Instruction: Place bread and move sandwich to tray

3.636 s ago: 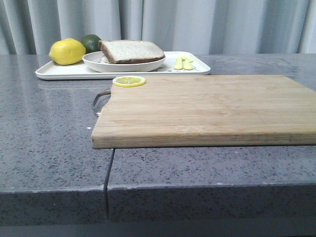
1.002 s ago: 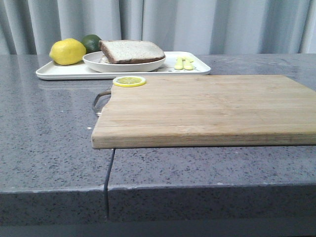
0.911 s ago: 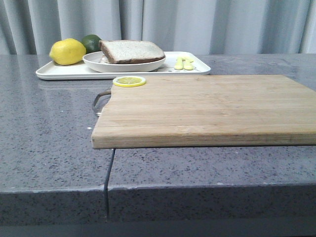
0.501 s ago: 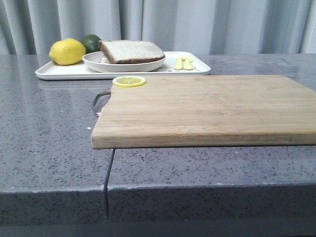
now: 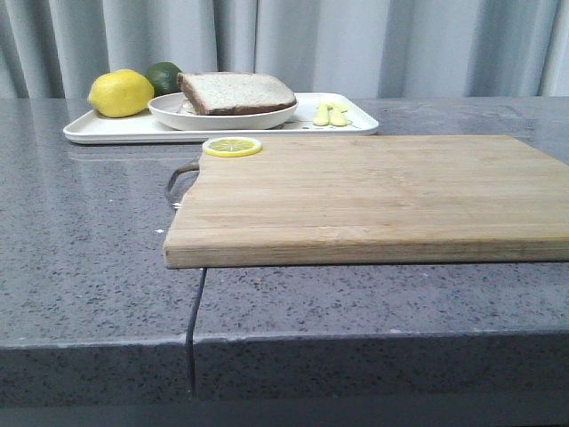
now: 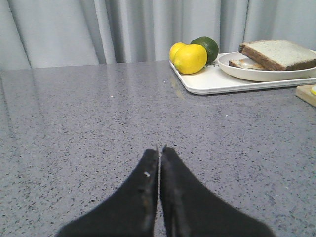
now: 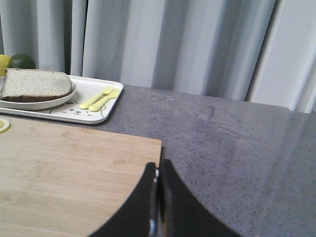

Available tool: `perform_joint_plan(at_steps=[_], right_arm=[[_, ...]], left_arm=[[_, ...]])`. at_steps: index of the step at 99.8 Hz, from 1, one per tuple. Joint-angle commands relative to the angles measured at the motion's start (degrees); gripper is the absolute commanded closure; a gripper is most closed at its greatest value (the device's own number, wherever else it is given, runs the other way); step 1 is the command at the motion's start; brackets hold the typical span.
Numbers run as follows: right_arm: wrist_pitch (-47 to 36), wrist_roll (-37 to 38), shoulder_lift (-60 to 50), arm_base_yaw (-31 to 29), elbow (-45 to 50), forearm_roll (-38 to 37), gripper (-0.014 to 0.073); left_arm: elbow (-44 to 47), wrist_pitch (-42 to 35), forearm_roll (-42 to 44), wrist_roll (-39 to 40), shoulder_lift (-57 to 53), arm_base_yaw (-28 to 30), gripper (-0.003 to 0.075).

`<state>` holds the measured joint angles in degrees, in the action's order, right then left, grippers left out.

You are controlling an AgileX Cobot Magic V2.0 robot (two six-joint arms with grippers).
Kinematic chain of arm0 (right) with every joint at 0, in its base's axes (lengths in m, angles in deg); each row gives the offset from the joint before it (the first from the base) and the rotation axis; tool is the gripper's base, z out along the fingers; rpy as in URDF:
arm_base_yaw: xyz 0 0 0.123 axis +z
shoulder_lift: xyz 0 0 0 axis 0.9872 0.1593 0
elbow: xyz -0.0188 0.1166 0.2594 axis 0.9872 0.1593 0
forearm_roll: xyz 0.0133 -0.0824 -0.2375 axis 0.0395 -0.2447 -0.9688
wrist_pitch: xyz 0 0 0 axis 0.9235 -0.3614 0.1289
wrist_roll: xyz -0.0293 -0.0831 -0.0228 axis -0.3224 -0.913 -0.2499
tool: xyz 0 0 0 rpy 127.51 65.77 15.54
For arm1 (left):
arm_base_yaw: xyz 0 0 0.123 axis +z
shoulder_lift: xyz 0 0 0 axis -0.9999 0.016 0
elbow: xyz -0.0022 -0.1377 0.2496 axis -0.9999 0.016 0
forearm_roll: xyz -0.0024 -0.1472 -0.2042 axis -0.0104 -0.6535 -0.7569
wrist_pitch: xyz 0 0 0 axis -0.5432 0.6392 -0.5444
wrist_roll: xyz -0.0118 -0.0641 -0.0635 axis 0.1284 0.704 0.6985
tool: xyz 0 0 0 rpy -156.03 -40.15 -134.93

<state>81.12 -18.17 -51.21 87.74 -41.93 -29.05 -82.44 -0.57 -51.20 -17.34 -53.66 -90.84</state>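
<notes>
Sandwich [image 5: 236, 92] w/ bread [image 6: 279, 53] on top sat on its plate in the tray [image 5: 98, 130], far-left on the counter [image 5: 89, 231]. Left claw [image 6: 159, 150] shut, empty, nearer; tray lay ahead, to its right. Right claw [image 7: 157, 173] shut, empty, over cutting board [image 7: 69, 177]. No readable text.

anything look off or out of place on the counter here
One thing: the wooden cutting board sticks out past the counter's step at its near left corner, and a lemon slice sits alone on its far corner. The plate with bread rests squarely on the tray.
</notes>
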Motion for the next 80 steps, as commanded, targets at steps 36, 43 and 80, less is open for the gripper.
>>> perform_joint_plan(at_steps=[36, 43, 80], right_arm=[[-4.7, -0.1, 0.7, -0.3, -1.6, -0.5, 0.0710], [-5.1, -0.1, 0.7, -0.3, -1.6, -0.5, 0.0710], [-5.9, 6.2, 0.7, -0.3, 4.2, -5.3, 0.0710]], left_arm=[[1.0, -4.4, -0.4, -0.1, -1.8, 0.1, 0.0739], [1.0, -4.4, -0.4, -0.1, -1.8, 0.1, 0.0739], [1.0, -4.4, -0.4, -0.1, -1.8, 0.1, 0.0739]])
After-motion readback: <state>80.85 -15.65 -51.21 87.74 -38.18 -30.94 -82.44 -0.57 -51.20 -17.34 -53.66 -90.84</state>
